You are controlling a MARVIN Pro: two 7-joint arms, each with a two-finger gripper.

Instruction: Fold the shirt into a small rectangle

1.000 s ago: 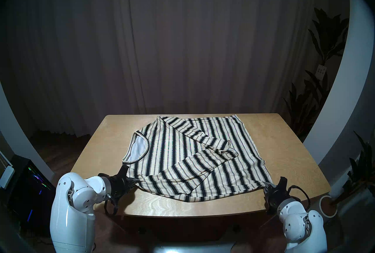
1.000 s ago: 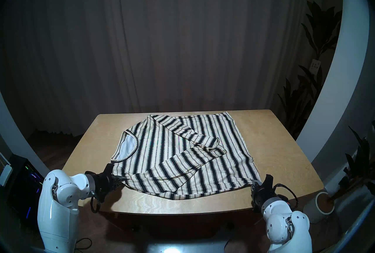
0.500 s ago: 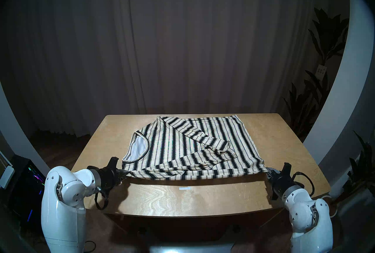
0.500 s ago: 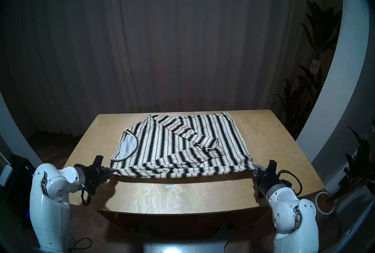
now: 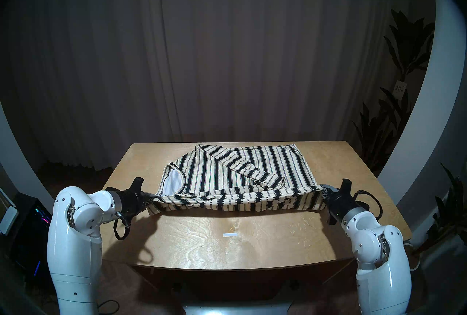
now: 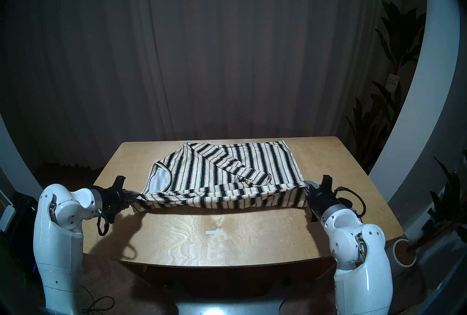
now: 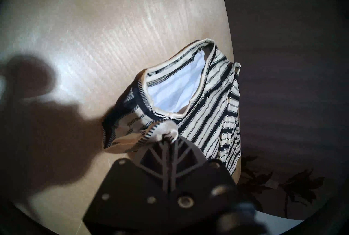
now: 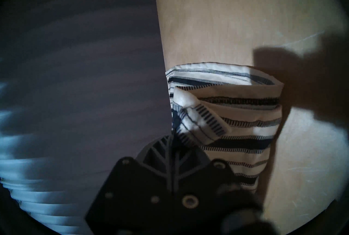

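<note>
The cream shirt with black stripes lies on the wooden table, neckline to the left, both sleeves folded across its body. My left gripper is shut on the near shoulder corner beside the neckline. My right gripper is shut on the near hem corner. Between them the near edge is lifted off the table and stretched taut, its flap hanging. The left wrist view shows my gripper pinching bunched cloth; the right wrist view shows my gripper pinching cloth.
A small white label is stuck on the table's front middle. Potted plants stand at the right, a plant pot stands low right, and a dark lit box sits on the floor at the left.
Both grippers have risen and moved away from me over the table, carrying the shirt's near edge up and over the near sleeve. The white label has come into view.
</note>
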